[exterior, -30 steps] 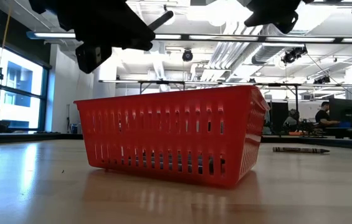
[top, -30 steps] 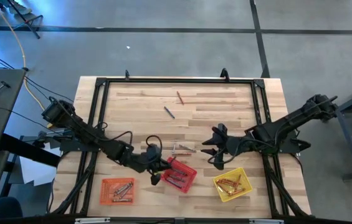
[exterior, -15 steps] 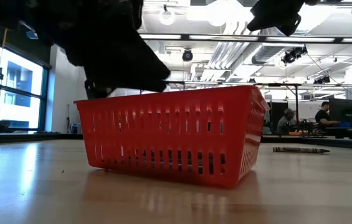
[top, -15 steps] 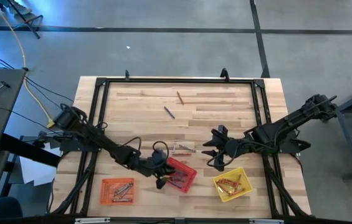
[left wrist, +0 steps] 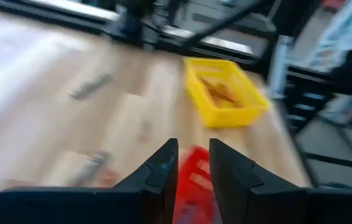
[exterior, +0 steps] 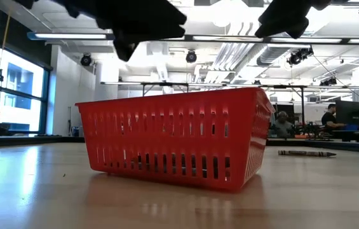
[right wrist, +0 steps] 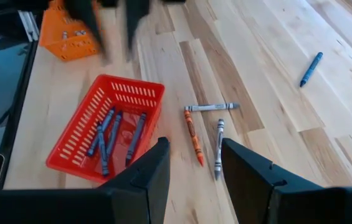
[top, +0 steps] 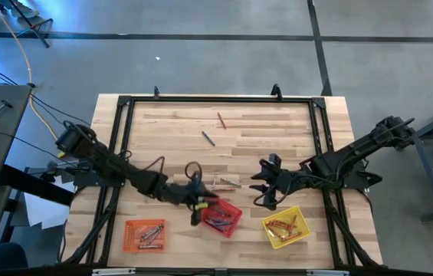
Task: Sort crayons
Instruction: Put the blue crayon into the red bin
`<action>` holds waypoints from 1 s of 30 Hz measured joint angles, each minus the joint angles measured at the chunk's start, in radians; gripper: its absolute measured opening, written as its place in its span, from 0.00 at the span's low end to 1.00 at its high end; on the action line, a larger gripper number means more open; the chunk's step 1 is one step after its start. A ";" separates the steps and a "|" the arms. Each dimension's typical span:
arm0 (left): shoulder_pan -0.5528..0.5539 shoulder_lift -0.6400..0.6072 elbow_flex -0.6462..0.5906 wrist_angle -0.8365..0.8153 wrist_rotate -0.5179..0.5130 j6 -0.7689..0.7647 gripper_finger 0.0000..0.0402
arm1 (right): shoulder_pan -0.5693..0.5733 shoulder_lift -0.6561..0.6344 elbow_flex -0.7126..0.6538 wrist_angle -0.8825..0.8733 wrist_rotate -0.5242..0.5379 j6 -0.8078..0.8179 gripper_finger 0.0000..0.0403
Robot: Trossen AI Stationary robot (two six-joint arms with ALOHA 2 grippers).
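We saw three square mesh baskets near the front edge of the wooden table (top: 277, 138): an orange basket (top: 144, 234) toward the left, a red basket (top: 222, 218) in the middle and a yellow basket (top: 283, 227) toward the right, each apart from the others. A black metal frame (top: 216, 100) ran around the tabletop, and the grey floor (top: 201, 61) beyond it carried dark tape lines. In the low view, the room behind held ceiling lights (exterior: 77, 36), tall windows (exterior: 14, 89) and people seated at far desks (exterior: 327, 117).
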 joint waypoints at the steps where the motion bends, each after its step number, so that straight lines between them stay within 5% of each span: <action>1: 0.018 -0.016 0.000 -0.025 -0.009 0.020 0.19 | 0.000 0.000 0.000 -0.003 0.000 0.000 0.34; 5: 0.115 -0.058 0.000 -0.193 0.010 0.032 0.19 | 0.000 0.000 0.000 -0.028 0.000 0.000 0.34; 11: 0.280 -0.069 0.012 -0.427 0.191 0.071 0.19 | -0.002 0.000 0.000 -0.045 0.033 -0.001 0.34; 19: 0.454 -0.069 0.172 -0.780 0.257 0.389 0.19 | -0.071 0.000 0.000 -0.063 0.043 -0.013 0.34; 26: 0.551 -0.069 0.223 -0.805 0.334 0.808 0.19 | -0.167 0.000 0.000 -0.068 0.043 -0.088 0.34; 30: 0.617 -0.046 0.223 -0.780 0.347 0.881 0.19 | -0.226 0.000 0.000 -0.090 0.043 -0.118 0.34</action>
